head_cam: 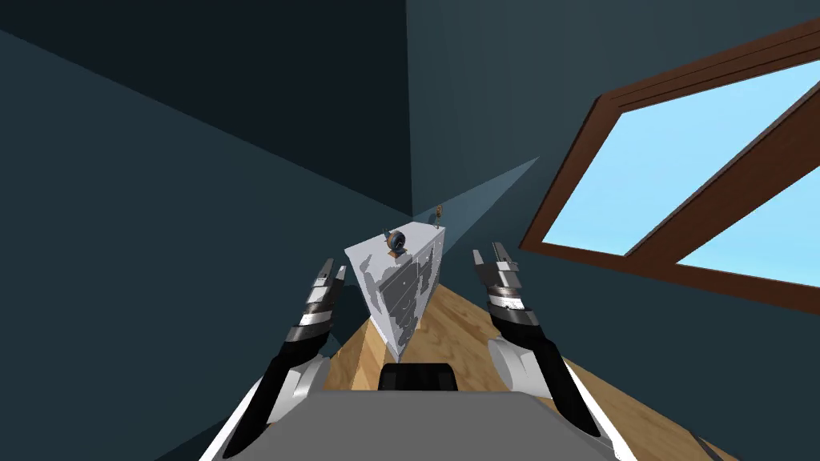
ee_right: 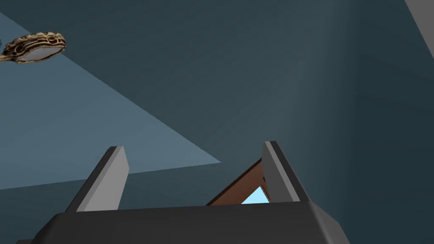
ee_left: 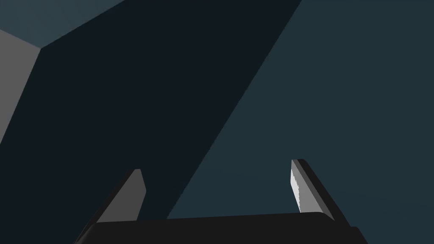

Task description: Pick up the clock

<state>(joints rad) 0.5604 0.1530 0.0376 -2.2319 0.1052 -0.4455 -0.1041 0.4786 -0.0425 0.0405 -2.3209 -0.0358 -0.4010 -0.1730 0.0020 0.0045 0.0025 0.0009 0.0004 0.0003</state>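
The small round clock (head_cam: pixel 395 240) sits on top of the grey-white dresser (head_cam: pixel 404 296), well ahead of the left gripper (head_cam: pixel 335 269) and right gripper (head_cam: pixel 488 253) – both with fingers spread wide, empty – and it looks light, rigid and tippable, best pinched across its round body.

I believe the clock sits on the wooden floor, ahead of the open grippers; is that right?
Not quite: the head view shows the clock on top of the white dresser, ahead of the open left gripper and right gripper.
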